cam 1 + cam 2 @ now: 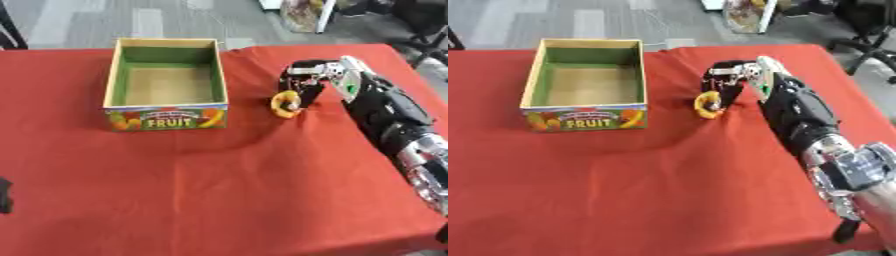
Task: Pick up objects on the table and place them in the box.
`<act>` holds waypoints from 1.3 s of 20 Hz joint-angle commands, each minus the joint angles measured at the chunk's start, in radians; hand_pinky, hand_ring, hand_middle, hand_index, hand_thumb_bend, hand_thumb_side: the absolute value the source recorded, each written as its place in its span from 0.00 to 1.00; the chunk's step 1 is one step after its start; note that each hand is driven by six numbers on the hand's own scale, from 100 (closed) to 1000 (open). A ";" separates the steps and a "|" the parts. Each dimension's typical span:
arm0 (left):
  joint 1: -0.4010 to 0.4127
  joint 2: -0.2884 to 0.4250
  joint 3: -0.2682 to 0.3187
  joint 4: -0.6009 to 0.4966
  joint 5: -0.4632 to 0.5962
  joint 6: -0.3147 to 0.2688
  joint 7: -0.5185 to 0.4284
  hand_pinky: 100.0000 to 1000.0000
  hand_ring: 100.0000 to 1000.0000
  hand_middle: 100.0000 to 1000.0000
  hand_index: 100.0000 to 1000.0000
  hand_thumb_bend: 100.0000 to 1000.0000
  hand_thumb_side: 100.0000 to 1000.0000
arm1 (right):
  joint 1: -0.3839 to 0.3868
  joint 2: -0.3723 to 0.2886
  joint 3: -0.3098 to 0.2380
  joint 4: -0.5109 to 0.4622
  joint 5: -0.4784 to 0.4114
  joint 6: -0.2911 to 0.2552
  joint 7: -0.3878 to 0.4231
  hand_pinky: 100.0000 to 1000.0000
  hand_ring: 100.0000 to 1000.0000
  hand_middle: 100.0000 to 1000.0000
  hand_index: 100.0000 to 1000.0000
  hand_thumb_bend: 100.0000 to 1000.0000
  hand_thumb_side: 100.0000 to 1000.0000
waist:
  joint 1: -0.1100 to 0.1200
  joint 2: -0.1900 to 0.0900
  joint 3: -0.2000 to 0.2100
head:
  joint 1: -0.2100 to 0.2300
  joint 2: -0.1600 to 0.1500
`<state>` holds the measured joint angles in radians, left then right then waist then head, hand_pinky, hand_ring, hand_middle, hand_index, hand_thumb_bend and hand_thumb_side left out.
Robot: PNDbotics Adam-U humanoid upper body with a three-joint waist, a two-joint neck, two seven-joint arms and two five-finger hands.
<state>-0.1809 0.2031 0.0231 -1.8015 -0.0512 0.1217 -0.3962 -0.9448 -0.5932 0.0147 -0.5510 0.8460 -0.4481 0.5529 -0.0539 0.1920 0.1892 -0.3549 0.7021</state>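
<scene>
The right robot hand (pixel 308 80) reaches in from the 4 o'clock side of the bench (pixel 227 190), its black forearm with silver joints running up from the lower right corner. Its fingers (pixel 297 92) are curled downward and pinch a small yellow and orange object (pixel 285 104), which hangs at the fingertips just above or on the red cloth; which of the 2, the views do not settle. What the object is cannot be made out beyond its rounded, ring-like shape and its colours.

At 9 o'clock from the robot hand, near but not touching it, stands the box (pixel 166 106). It is open at the top, with green inner walls, a plain brown floor, a pale rim, and a front panel printed with fruit pictures and the word FRUIT. Nothing shows inside it. The strip of red cloth between the robot hand and the near wall of the box carries nothing, so no object stands between the 2.

The red cloth covers the whole bench and lies in soft folds near the box's right front corner. At the 8 o'clock edge of the left eye view a small dark shape (pixel 4 195) shows, which may be part of the left robot hand; its fingers cannot be made out.

Beyond the bench at 12 o'clock lies grey carpet floor (pixel 131 20), and at 1 o'clock a black office chair (pixel 420 25).
</scene>
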 commanded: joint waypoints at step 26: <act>-0.005 0.017 0.008 -0.015 0.002 0.003 0.006 0.45 0.44 0.49 0.49 0.20 0.31 | 0.013 -0.065 -0.004 -0.263 -0.124 0.064 -0.473 0.11 0.08 0.08 0.17 0.10 0.00 | 0.001 -0.009 -0.010 | 0.006 0.003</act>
<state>-0.1805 0.2031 0.0236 -1.8015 -0.0512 0.1251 -0.3928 -0.9143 -0.6146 0.0111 -0.7868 0.7394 -0.3847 0.1026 -0.0562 0.1971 0.1795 -0.3512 0.7021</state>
